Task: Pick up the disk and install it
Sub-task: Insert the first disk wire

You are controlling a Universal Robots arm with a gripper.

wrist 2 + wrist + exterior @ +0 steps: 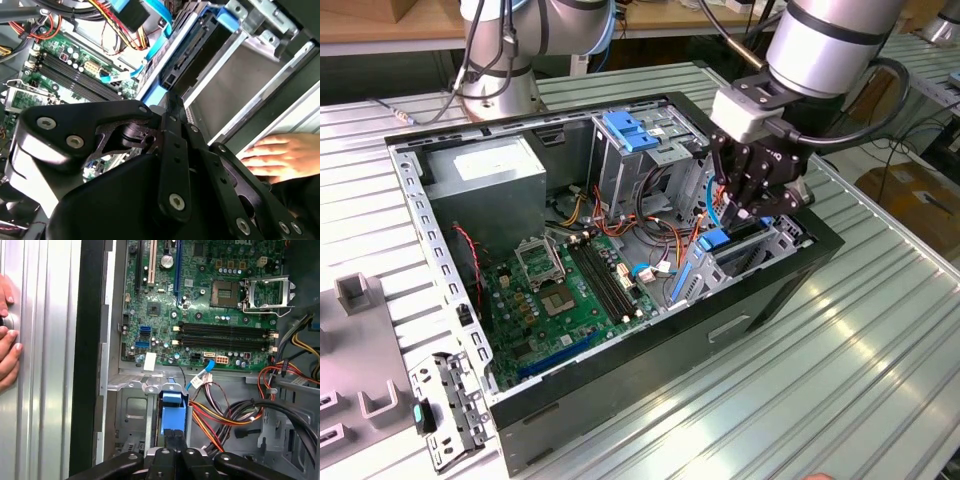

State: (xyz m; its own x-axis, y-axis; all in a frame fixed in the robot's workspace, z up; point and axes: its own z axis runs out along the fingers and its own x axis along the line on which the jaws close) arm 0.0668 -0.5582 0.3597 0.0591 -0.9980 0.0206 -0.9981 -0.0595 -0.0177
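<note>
The disk stands on edge in the drive cage at the front corner of the open computer case, on the exterior view's right. Its blue end pokes up from the cage in the first wrist view, and its dark side with blue rails fills the bay in the second wrist view. My gripper hangs straight over it. The black fingers are pressed together and shut, their tips at the disk's blue end. Whether they pinch the disk I cannot tell.
A person's hand rests on the ribbed table just outside the case wall. Loose cables and the motherboard lie beside the cage. A second arm's base stands behind the case. Grey fixtures sit at the exterior view's left.
</note>
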